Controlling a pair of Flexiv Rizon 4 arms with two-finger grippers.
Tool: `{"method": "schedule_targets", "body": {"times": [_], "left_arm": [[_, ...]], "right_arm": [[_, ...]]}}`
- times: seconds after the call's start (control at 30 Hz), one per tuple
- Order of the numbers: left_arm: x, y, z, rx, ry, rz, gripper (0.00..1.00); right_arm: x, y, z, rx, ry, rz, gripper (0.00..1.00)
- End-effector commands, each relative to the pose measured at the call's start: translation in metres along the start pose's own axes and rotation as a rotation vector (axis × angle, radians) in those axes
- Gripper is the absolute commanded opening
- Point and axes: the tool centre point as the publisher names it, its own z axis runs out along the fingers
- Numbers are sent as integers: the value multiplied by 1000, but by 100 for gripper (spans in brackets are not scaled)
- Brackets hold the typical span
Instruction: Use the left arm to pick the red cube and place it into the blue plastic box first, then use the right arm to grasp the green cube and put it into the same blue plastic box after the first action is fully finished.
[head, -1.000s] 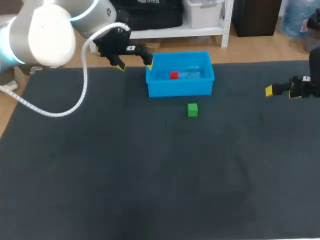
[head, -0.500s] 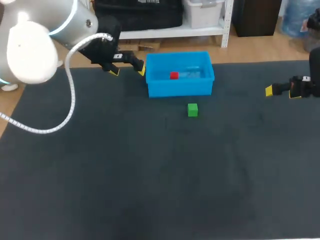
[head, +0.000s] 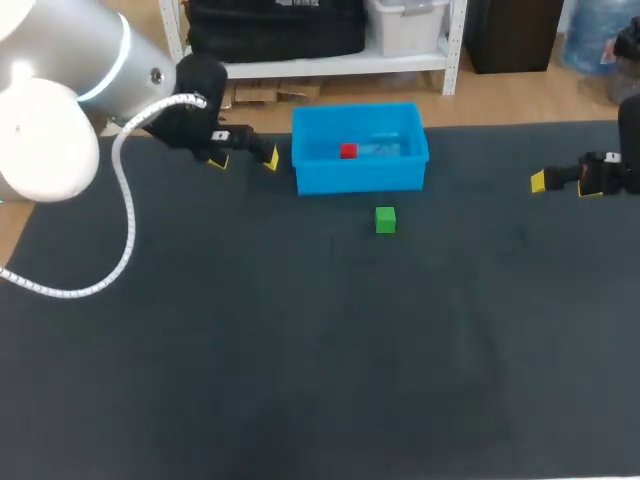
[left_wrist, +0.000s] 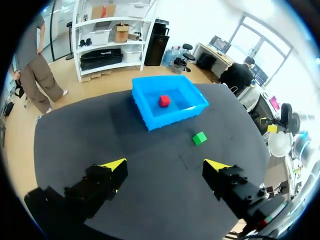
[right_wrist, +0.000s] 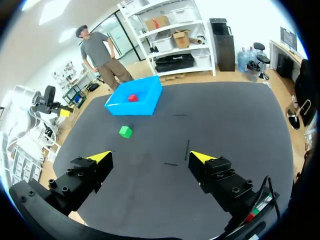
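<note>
Red cube (head: 348, 151) sat in the blue plastic box (head: 360, 176).
The left end effector (head: 245, 160), fingers apart, had backed off from it; the right end effector (right_wrist: 150, 158) gaped too.

Silver arm (head: 75, 45), white cable (head: 131, 236), black yellow-tipped hand (head: 245, 160)

glossy blue plastic box (head: 360, 178), matt dark table (head: 300, 350)

right arm (head: 612, 175) mostly cut off by view's edge
</note>
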Motion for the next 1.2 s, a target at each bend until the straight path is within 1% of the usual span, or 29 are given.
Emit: {"method": "schedule_targets", "body": {"times": [0.03, 0.43, 1.2], "left_arm": [[7, -1, -3, 10, 0, 8, 100], [19, -5, 1, 11, 29, 25, 100], [20, -6, 2, 18, 36, 31, 100]], "right_arm": [[0, 0, -1, 0, 0, -1, 100], [0, 0, -1, 0, 0, -1, 100], [0, 0, -1, 0, 0, -1, 100]]}}
